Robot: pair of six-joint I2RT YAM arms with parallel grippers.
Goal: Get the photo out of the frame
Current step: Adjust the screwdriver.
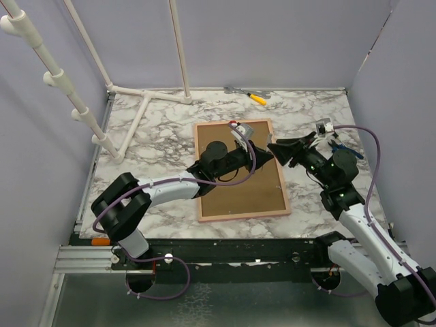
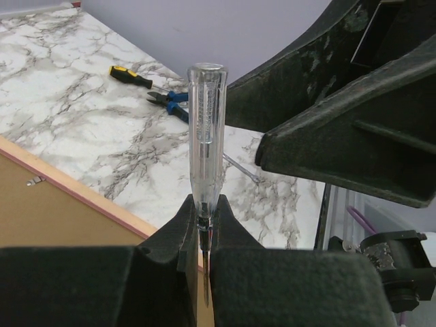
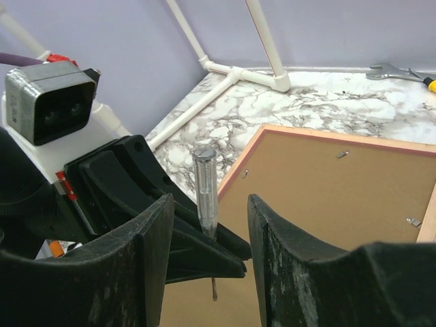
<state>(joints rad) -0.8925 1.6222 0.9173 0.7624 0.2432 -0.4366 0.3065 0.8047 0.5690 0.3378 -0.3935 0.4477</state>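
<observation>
The frame (image 1: pixel 242 197), 1 flat rectangle with a thin pink rim, lies matte brown fibreboard back up on the veined marble table (image 1: pixel 150 136). Over its right edge the left gripper (image 2: pixel 204 225) pinches 1 clear plastic screwdriver (image 2: pixel 206 122) upright at the handle's base. The right gripper (image 3: pixel 209 211), jaws spread, flanks that handle. Small metal tabs (image 3: pixel 344 154) dot the frame's back.

Marble table (image 1: pixel 157 136) holds frame (image 1: pixel 235 201) (back up), yellow screwdriver (image 1: pixel 257 99).

Bright even light, soft shadows, sharp
</observation>
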